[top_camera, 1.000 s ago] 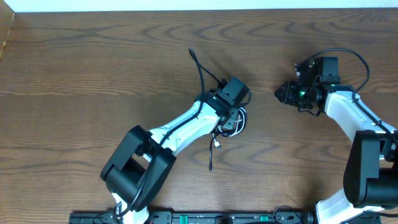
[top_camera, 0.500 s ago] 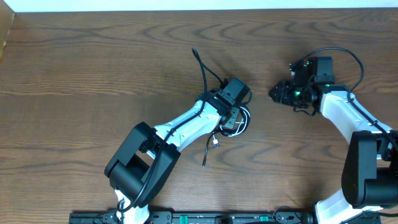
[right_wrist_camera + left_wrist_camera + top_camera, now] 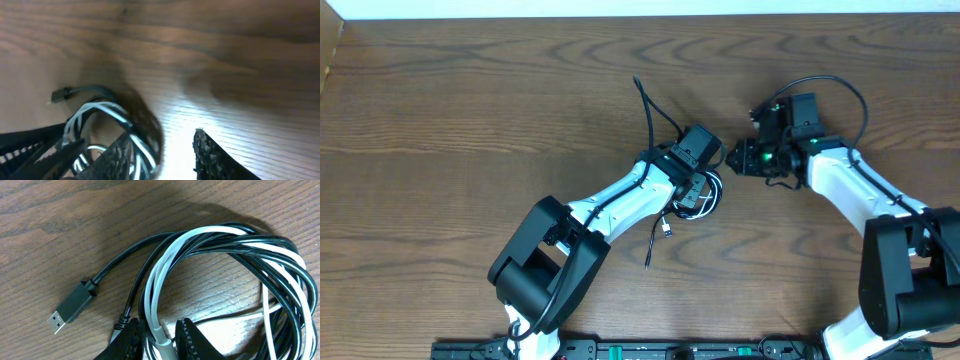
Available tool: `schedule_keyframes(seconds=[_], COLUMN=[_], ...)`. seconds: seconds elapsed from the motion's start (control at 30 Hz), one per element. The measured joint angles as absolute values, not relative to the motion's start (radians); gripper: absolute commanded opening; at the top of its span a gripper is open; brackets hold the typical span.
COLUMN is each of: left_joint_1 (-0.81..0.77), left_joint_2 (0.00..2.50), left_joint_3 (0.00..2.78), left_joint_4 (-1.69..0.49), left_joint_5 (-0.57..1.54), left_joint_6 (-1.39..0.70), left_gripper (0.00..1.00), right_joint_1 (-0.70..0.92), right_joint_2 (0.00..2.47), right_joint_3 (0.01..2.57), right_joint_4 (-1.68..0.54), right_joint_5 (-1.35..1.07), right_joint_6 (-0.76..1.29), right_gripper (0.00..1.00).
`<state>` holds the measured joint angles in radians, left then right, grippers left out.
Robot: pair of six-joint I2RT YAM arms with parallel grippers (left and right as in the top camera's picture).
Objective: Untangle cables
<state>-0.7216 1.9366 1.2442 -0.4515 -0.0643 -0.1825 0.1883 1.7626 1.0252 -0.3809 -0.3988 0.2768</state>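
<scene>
Movement since a second ago is mostly on my right side: my right arm (image 3: 830, 170) has swung in toward the cables (image 3: 708, 200), and its jaws now sit just beside the coil, where before they were well apart from it. The loose black tail (image 3: 655, 245) below the coil has shifted a little toward my left arm (image 3: 620, 195). My left jaws stay over the coil on the wooden tabletop (image 3: 470, 100), and from above my left wrist hides much of it. Up close, a white strand (image 3: 157, 295) runs between my left fingertips (image 3: 192, 340) with black strands alongside; whether I pinch it I cannot tell. A black USB plug (image 3: 70, 307) lies beside the coil. My right jaws are spread and grasp nothing, with the coil just beside them.
</scene>
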Motion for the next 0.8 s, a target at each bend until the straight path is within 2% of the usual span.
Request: schedule_keyframes(seconds=[0.43,0.6,0.7,0.8], left_joint_1=[-0.722,-0.721,-0.710,-0.674], left_joint_2=[1.937,1.937,1.937,1.937], left_joint_3=[1.219,1.219,1.219,1.219], left_joint_4=[-0.411,-0.411,-0.411,-0.411], left_joint_5=[-0.058,-0.057,-0.052,-0.013], left_joint_6=[-0.183,-0.186,-0.207,-0.225], left_gripper=[0.25,0.29,0.36,0.36], right_joint_1=[0.263,0.263,0.263,0.263], right_joint_2=[1.763,1.763,1.763,1.763], right_joint_3=[1.025,1.024,1.018,1.014], right_joint_4=[-0.399,-0.408,-0.408,-0.407], right_joint_5=[-0.358,-0.345,-0.325,-0.316], right_joint_6=[0.277,0.277,0.278,0.278], right_gripper=[0.41,0.43,0.44,0.44])
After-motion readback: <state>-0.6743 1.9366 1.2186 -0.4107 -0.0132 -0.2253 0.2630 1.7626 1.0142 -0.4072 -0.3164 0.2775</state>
